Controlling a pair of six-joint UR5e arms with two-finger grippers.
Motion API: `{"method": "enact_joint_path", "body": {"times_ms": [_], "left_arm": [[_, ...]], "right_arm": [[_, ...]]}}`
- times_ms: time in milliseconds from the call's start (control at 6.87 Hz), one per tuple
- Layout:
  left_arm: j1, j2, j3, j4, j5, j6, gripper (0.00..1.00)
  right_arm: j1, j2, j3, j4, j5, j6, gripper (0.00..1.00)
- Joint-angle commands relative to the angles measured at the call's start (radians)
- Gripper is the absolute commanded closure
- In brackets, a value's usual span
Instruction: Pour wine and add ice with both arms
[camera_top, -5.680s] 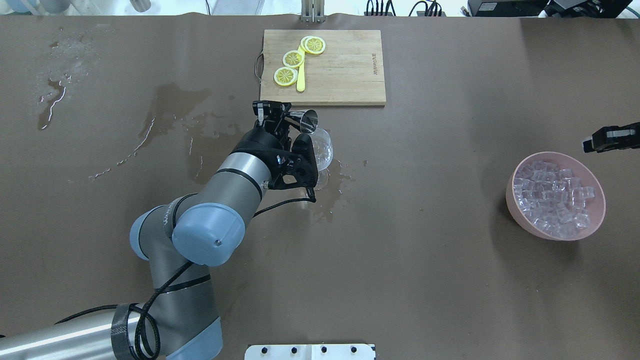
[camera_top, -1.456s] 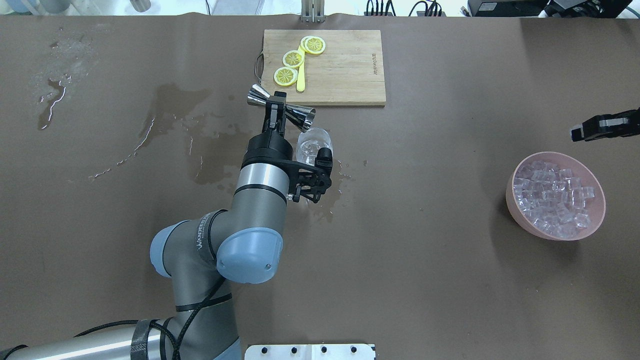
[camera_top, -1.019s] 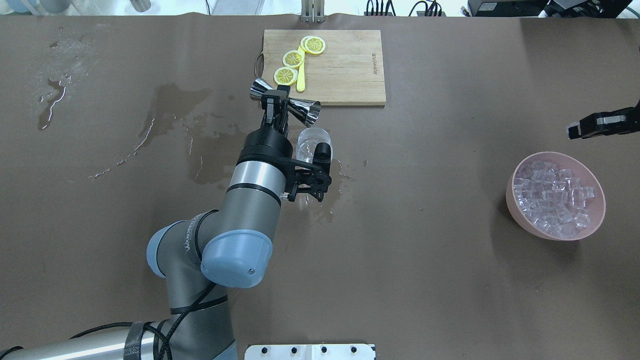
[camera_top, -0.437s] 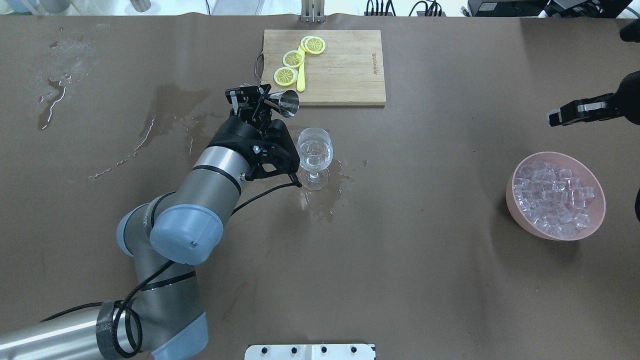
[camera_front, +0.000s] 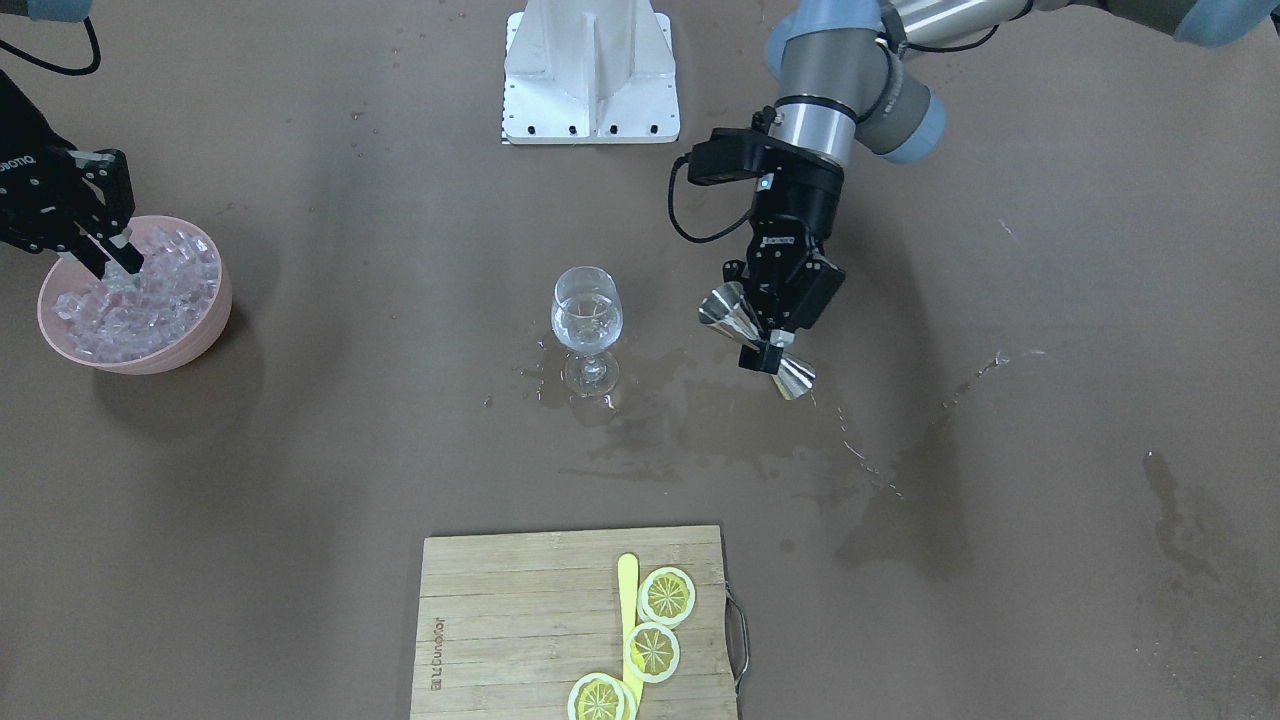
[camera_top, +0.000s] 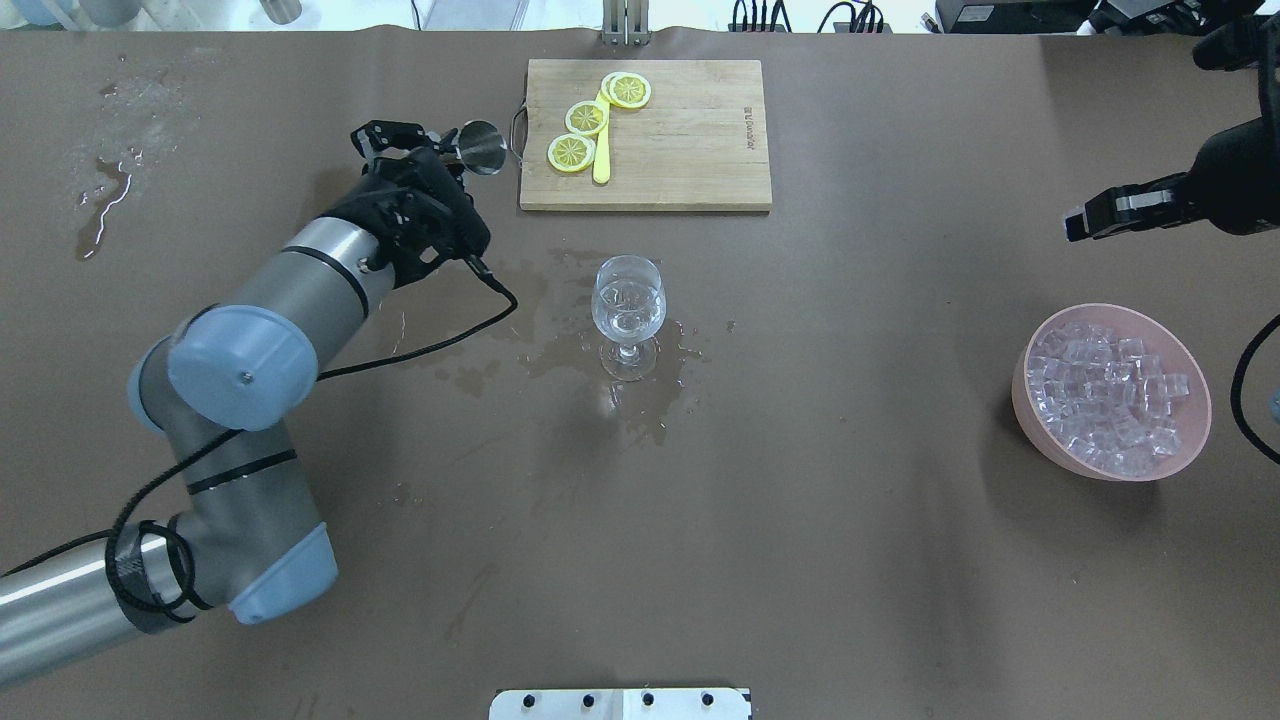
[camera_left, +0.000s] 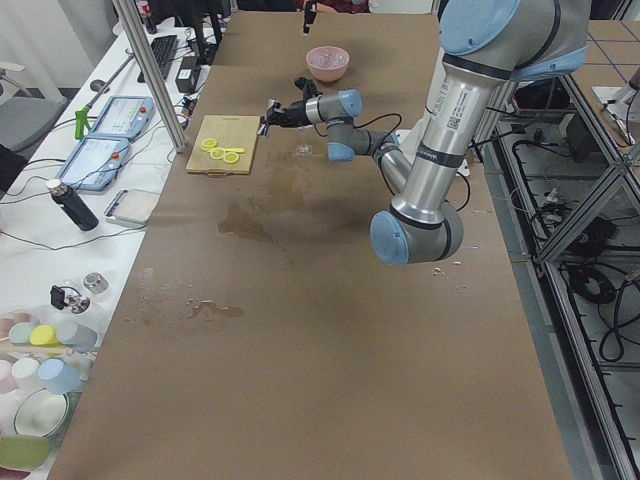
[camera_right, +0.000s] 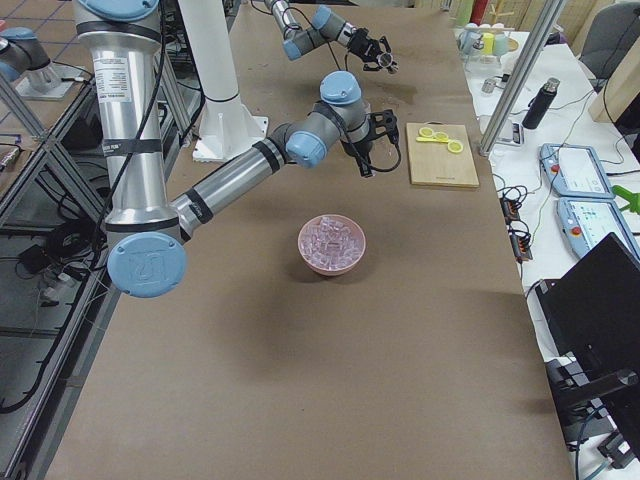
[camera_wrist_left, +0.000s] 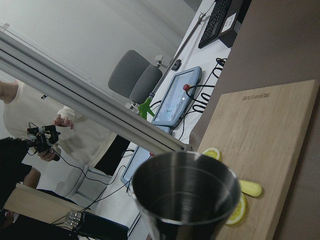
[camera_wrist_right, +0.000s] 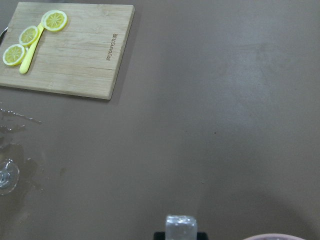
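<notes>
Wine (camera_front: 587, 327) lies low in the stemmed glass (camera_top: 628, 320) at mid-table — apart from the left gripper (camera_front: 768, 345), which is closed on a steel jigger (camera_front: 793, 377) at its waist. The right gripper (camera_front: 115, 270), far off, pinches 1 ice cube (camera_wrist_right: 181, 227) — held up near the pink bowl (camera_front: 215, 300) of ice (camera_front: 150, 300).

The brown paper-covered table (camera_top: 850, 560) bears a clear stemmed wine glass (camera_top: 628, 310) in a shallow puddle (camera_top: 650, 405) at its centre, a rectangular bamboo cutting board (camera_top: 690, 140) at the edge opposite the robot, and a round pink bowl (camera_top: 1021, 398) near its right end.
</notes>
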Motion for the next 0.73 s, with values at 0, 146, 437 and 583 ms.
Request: {"method": "enact_joint_path", "body": {"times_ms": [0, 146, 437, 583], "left_arm": [[-0.067, 0.111, 0.100, -0.245, -0.065, -0.076, 1.00], [-0.090, 0.125, 0.230, -0.439, -0.085, -0.123, 1.00], [-0.177, 0.181, 0.291, -0.568, -0.215, -0.166, 1.00], [-0.220, 0.212, 0.280, -0.580, -0.289, -0.195, 1.00]], "right_arm": [[-0.070, 0.114, -0.003, -0.113, -0.088, 0.015, 0.82], [-0.105, 0.177, -0.006, -0.139, -0.102, 0.078, 0.82], [-0.159, 0.266, -0.006, -0.178, -0.122, 0.139, 0.83], [-0.216, 0.327, -0.018, -0.184, -0.171, 0.202, 0.84]]}}
